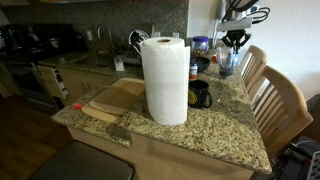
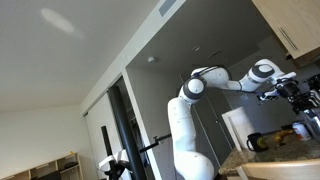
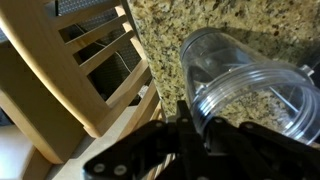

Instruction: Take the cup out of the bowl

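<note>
The clear cup (image 3: 240, 88), see-through with ringed walls, sits tilted right in the claw (image 3: 200, 128), whose dark fingers look closed on its wall. Below it lies open granite counter (image 3: 170, 25), and the counter's edge and a wooden chair (image 3: 70, 80) are just beside it.

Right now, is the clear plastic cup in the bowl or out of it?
Out. In the wrist view speckled granite countertop and a wooden chair show around, and granite through, the clear plastic cup; nothing encloses it.

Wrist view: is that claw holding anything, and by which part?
It seems to hold the clear plastic cup by its rim, with the gripper pinching the wall at the cup's mouth.
</note>
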Robot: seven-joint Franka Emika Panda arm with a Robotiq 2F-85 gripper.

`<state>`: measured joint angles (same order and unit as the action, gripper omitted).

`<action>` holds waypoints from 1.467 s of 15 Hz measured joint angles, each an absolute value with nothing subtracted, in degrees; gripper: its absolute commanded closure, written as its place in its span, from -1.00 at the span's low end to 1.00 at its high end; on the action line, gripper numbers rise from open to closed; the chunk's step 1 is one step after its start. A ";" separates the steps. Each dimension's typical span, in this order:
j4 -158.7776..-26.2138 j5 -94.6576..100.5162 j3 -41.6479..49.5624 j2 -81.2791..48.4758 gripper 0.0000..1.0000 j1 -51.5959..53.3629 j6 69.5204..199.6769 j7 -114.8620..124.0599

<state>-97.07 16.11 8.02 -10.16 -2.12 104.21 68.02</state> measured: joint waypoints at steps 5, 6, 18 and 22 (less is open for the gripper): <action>-102.69 14.53 8.99 -7.77 0.94 -3.68 110.74 68.08; -103.84 14.54 9.23 -7.41 0.94 -3.83 112.21 68.10; -116.27 20.22 10.31 -1.98 -0.45 -4.31 131.74 81.73; -116.02 20.71 10.16 -0.54 -0.97 -4.31 131.80 84.57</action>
